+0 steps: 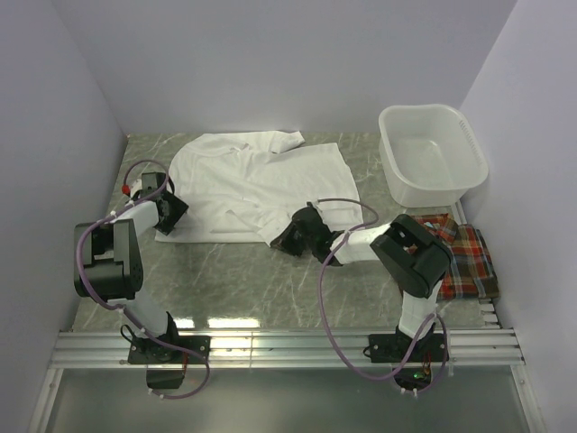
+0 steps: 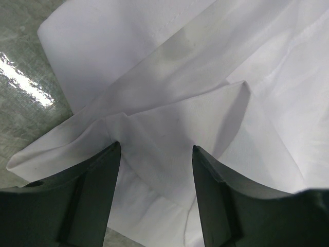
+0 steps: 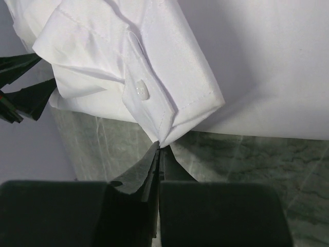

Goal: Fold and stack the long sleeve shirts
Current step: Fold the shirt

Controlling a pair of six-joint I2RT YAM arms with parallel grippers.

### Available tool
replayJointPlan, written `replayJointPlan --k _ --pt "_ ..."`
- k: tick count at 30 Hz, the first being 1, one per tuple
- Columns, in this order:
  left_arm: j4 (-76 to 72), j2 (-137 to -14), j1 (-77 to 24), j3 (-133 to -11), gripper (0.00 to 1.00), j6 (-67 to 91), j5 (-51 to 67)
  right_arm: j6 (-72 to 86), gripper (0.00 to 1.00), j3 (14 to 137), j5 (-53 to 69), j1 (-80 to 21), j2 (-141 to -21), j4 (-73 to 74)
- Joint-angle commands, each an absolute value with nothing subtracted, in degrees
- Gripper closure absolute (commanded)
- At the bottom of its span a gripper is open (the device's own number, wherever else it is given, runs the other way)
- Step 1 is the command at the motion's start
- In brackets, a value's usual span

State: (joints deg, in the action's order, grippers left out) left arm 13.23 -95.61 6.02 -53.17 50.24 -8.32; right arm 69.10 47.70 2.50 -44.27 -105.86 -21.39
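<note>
The white long sleeve shirt point(image 1: 243, 176) lies spread on the marble table, with a sleeve folded across it. My right gripper point(image 3: 160, 146) is shut on the corner of the buttoned sleeve cuff point(image 3: 154, 98) at the shirt's near edge point(image 1: 281, 236). My left gripper point(image 2: 157, 149) stands open at the shirt's near left corner point(image 1: 173, 212). A loose fold of the white cloth point(image 2: 169, 118) lies between its fingers point(image 2: 100, 175), which are not closed on it. The plaid shirt point(image 1: 467, 260) sits folded at the right, beside the right arm.
A white plastic basin point(image 1: 433, 158) stands at the back right, just behind the plaid shirt. Walls close in the left, back and right sides. An aluminium rail point(image 1: 288, 347) runs along the near edge, where the arm bases sit.
</note>
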Motion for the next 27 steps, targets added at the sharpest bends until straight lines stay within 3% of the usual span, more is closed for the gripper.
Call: replayJointPlan --k 1,4,5,8,11,19,27 --pt "14.06 -95.89 6.15 -54.76 0.36 50.19 -8.35 64.86 1.00 50.18 0.09 -44.47 -104.15 -18.46" --pt "14.24 -95.98 6.24 -54.93 0.36 50.19 -8.17 66.00 0.79 49.84 0.09 -44.21 -105.03 -18.36" --pt "14.24 -95.98 6.24 -54.84 0.36 50.19 -8.17 66.35 0.65 49.22 0.09 -44.12 -105.20 -18.63" --pt "14.06 -95.71 6.24 -54.76 0.37 50.19 -8.26 67.76 0.50 48.43 0.09 -43.51 -105.91 -19.86" --pt "14.24 -95.97 6.24 -54.84 0.37 50.19 -8.09 69.52 0.42 47.12 0.09 -43.42 -106.26 -20.74" --pt "14.33 -95.71 6.24 -54.76 0.37 50.10 -8.26 75.23 0.39 47.37 0.61 -43.24 -109.33 -22.24" --pt "14.33 -95.89 6.24 -54.67 0.37 50.27 -8.17 80.24 0.56 47.02 0.09 -43.33 -110.30 -20.92"
